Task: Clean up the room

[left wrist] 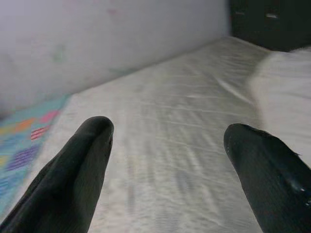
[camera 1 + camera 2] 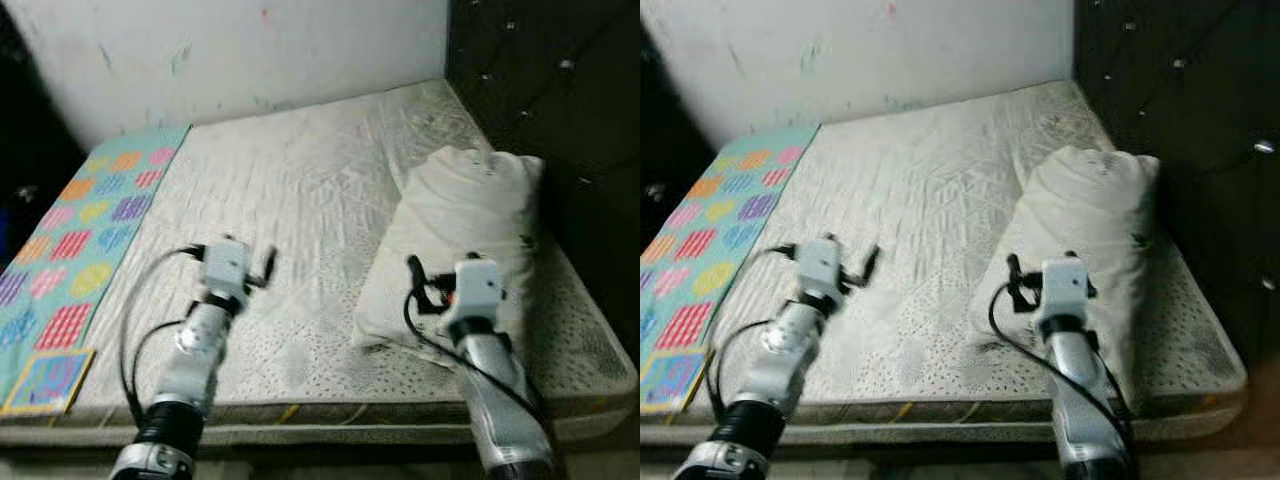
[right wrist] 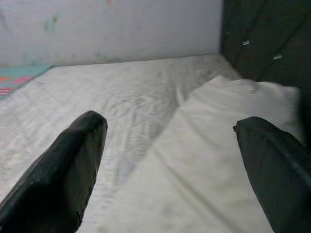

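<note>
A white pillow [image 2: 462, 225] lies on the right side of a bare quilted mattress [image 2: 290, 180], close to the dark headboard. My right gripper [image 3: 170, 131] hovers open over the pillow's near end, with nothing between its fingers [image 3: 73, 160]. My left gripper [image 1: 167, 141] is also open and holds nothing. It hangs over the bare middle-left of the mattress, pointing toward the wall. In the left eye view both arms reach forward over the front edge of the bed, the left gripper [image 2: 262, 270] well apart from the pillow.
A colourful patterned mat [image 2: 80, 250] covers the mattress's left strip, with a small yellow-edged square piece [image 2: 48, 380] at its near end. A dark tufted headboard [image 2: 540, 80] stands on the right and a marked white wall [image 2: 250, 50] at the back.
</note>
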